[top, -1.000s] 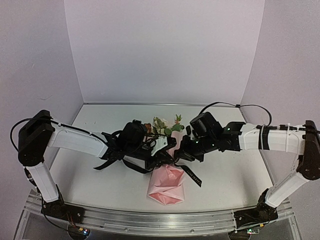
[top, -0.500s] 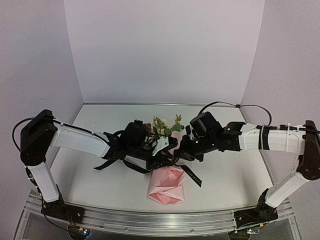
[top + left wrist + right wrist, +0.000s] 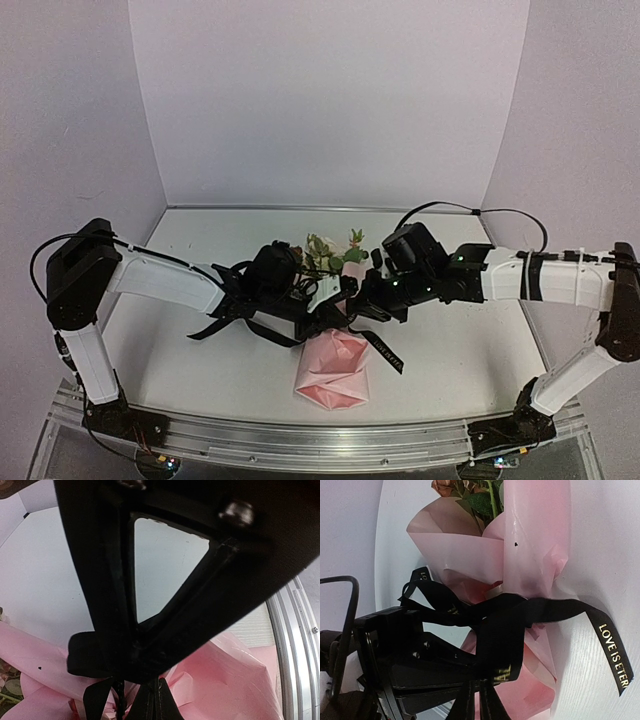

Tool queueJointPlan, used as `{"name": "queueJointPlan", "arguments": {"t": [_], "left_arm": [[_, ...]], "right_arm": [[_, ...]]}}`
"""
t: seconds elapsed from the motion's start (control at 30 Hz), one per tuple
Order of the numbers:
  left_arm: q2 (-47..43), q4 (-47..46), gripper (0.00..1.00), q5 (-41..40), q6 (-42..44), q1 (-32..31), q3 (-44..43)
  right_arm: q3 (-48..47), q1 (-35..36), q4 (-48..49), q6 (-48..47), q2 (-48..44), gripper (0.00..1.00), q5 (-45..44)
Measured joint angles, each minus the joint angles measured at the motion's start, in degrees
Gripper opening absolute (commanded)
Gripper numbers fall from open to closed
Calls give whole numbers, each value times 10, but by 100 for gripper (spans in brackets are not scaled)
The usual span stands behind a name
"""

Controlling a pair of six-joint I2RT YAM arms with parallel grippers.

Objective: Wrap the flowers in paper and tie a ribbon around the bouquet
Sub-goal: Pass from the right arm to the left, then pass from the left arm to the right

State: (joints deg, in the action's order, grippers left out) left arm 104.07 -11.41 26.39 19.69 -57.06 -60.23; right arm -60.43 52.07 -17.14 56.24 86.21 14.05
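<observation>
The bouquet lies mid-table: flowers (image 3: 330, 250) point to the back, and pale-pink paper (image 3: 335, 370) fans toward the near edge. The black ribbon (image 3: 545, 610) crosses the paper's waist, and its lettered tail (image 3: 386, 351) trails to the right. My left gripper (image 3: 322, 318) and right gripper (image 3: 352, 308) meet over that waist. In the right wrist view the right gripper (image 3: 479, 700) is shut on a ribbon loop, beside paper (image 3: 535, 545) and flowers (image 3: 480, 495). In the left wrist view the left gripper (image 3: 153, 700) is shut, its tips buried in black ribbon over paper (image 3: 240, 680). The right gripper's body blocks most of that view.
Loose ribbon loops (image 3: 215, 325) lie on the white table (image 3: 180, 370) left of the bouquet, under the left arm. An aluminium rail (image 3: 320, 440) runs along the near edge. A black cable (image 3: 470, 212) arcs behind the right arm. Lilac walls close in the back and sides.
My left arm has crept a little to the right, closer to the bouquet's waist. The bouquet, the ribbon tail and the right arm have barely shifted.
</observation>
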Motion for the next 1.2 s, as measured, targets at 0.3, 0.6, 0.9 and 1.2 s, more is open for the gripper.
{"name": "queueJointPlan", "arguments": {"t": [0.3, 0.6, 0.9, 1.2], "left_arm": [[-9, -5, 0, 11, 2, 0, 13], [-34, -4, 0, 21, 34, 0, 29], [-50, 19, 0, 19, 75, 0, 29], [-51, 26, 0, 20, 99, 0, 31]], "right_arm": [[124, 0, 57, -184, -106, 46, -28], [210, 4, 215, -469, -94, 62, -41], [212, 17, 270, -664, -78, 72, -39], [212, 16, 281, -729, -63, 67, -38]]}}
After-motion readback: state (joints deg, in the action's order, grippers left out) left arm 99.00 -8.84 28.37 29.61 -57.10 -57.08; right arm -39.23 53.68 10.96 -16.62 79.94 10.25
